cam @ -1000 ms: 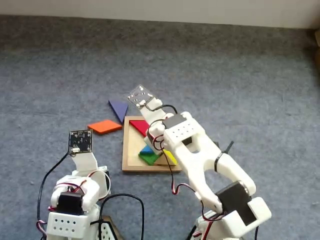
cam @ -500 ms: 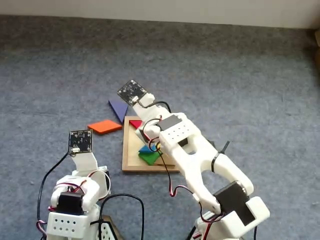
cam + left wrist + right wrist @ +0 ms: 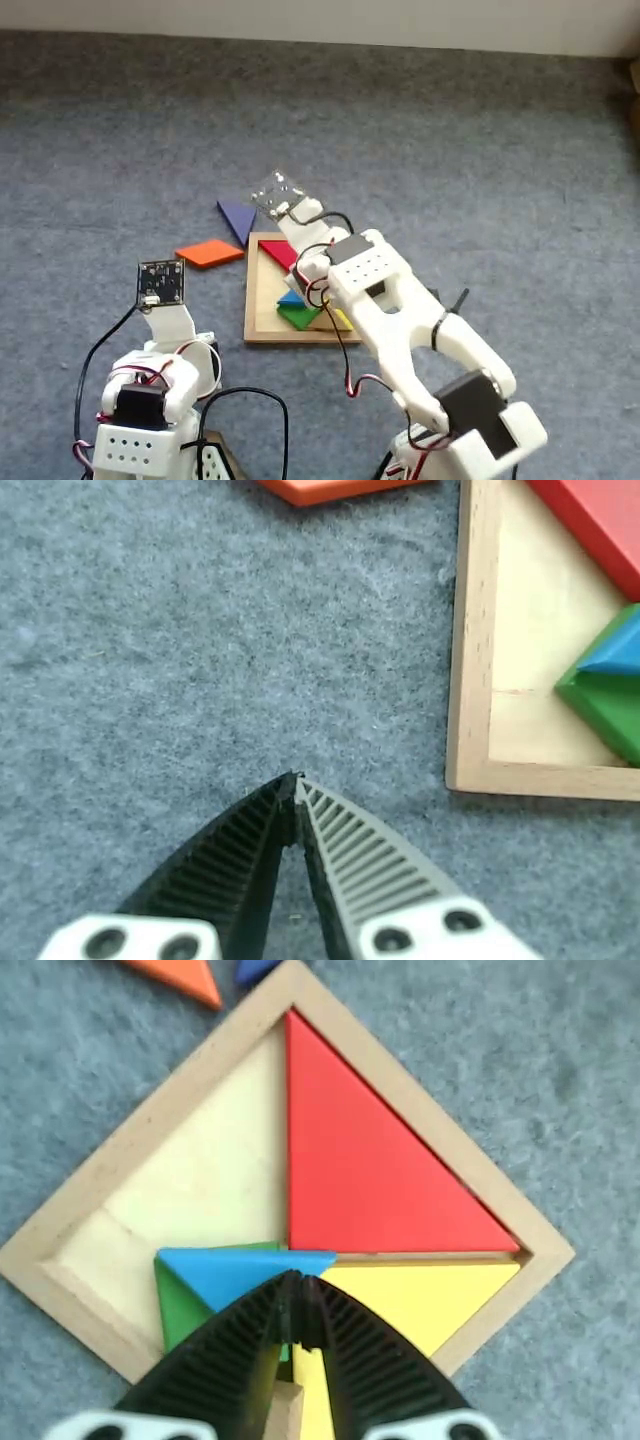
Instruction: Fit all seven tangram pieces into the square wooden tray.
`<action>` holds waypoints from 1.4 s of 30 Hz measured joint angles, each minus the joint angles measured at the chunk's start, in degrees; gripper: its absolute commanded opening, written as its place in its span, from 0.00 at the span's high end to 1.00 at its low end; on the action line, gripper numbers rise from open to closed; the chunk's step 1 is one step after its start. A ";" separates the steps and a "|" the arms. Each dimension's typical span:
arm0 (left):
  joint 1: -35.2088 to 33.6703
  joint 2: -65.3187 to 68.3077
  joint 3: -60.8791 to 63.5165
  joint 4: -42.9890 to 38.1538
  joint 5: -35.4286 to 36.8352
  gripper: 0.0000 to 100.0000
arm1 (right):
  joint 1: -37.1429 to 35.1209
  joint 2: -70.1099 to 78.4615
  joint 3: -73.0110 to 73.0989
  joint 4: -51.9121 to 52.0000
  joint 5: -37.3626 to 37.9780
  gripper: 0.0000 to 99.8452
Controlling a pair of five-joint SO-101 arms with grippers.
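Five pieces, red (image 3: 370,1180), blue (image 3: 230,1270), green (image 3: 172,1310), yellow and wood-brown, lie in the tray (image 3: 251,290), mid-table; orange (image 3: 209,253) and purple (image 3: 238,218) lie just outside it. The left hand (image 3: 293,785) and right hand (image 3: 297,1300) are closed and empty.

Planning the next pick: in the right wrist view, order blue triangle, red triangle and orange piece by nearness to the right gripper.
1. blue triangle, in the tray, beside the right gripper.
2. red triangle, farther across the tray.
3. orange piece, outside the tray.

From above, the right arm (image 3: 400,320) covers much of the tray (image 3: 260,292).
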 measured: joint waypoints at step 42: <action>0.00 0.00 0.00 0.00 0.00 0.99 | -9.49 2.64 -0.26 -3.87 -0.53 0.81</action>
